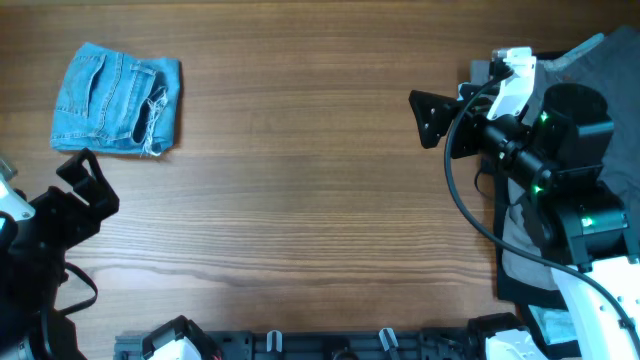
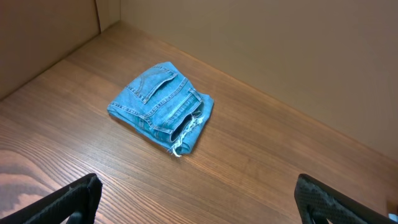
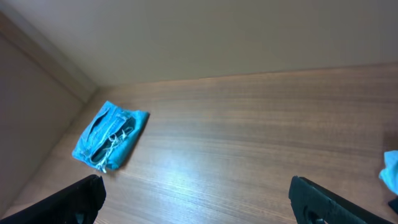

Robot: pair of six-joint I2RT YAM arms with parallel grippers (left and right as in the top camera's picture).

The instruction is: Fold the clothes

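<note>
The folded jeans lie at the far left corner of the table, with a frayed hem showing. Both tools are empty, fingers spread wide apart. The left tool is near the jeans. The right tool is well apart from them, beside a grey garment.

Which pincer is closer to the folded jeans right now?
Left. The left pincer sits just below the folded jeans in the overhead view, apart from them; the right pincer is far across the table.
</note>
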